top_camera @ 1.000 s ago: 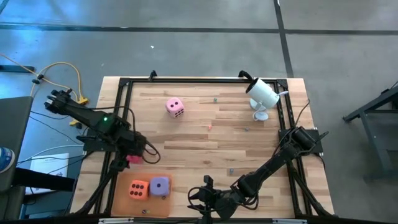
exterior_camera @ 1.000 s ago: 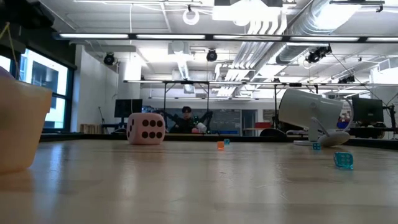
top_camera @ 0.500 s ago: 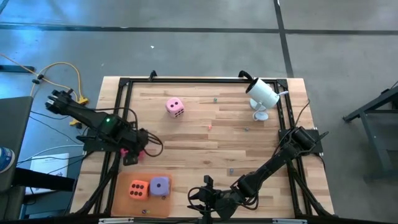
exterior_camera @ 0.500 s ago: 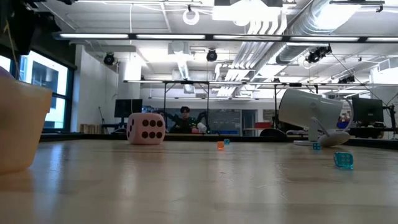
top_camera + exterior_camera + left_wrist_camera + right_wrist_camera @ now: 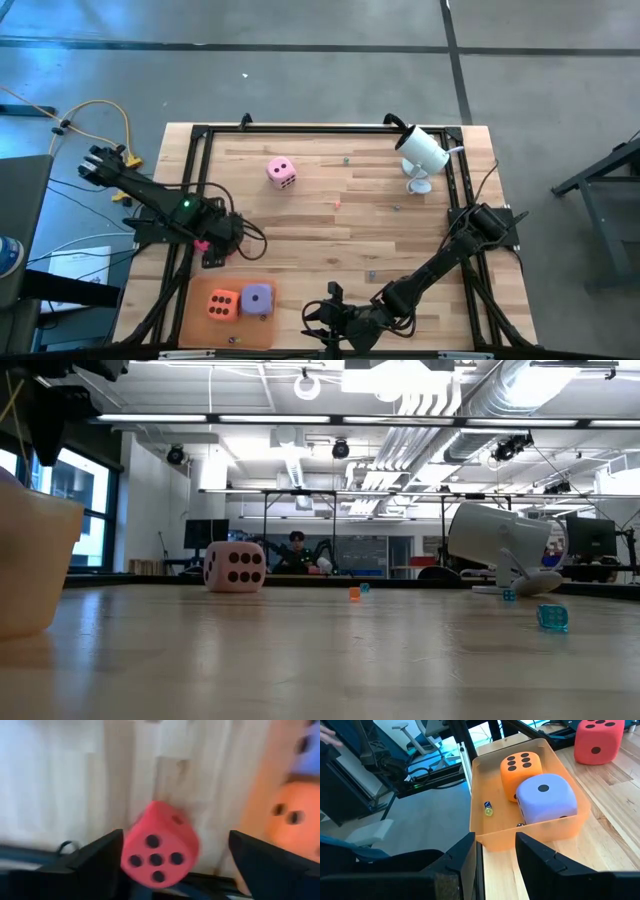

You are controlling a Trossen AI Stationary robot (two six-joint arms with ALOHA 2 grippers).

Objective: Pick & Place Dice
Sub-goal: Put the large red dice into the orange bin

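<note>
The magenta die (image 5: pixel 159 845) lies on the table just beyond the orange tray (image 5: pixel 530 836), as the right wrist view shows (image 5: pixel 598 741). My left gripper (image 5: pixel 176 840) points down over it, open, one finger on each side. The orange die (image 5: pixel 520 766) and the purple die (image 5: pixel 547 797) rest on the tray floor. The light pink die (image 5: pixel 281 172) sits on the table toward the far side, a little left of centre. My right gripper (image 5: pixel 495 855) waits open at the near edge, pointing at the tray. My left gripper's fingers are still well above the magenta die. A clear gap separates them from the die. The fingers come from above, pointing down.
A white mug on a stand sits at the far right corner. Tiny coloured dice (image 5: pixel 552 617) lie scattered on the wood. A black frame (image 5: pixel 200 150) borders the table. Bare wood lies in the middle.
My left gripper has moved a little down and toward the table's far edge, and it has rolled about its own axis. Less of the magenta die shows beside it from above than before. My right arm has kept still.
</note>
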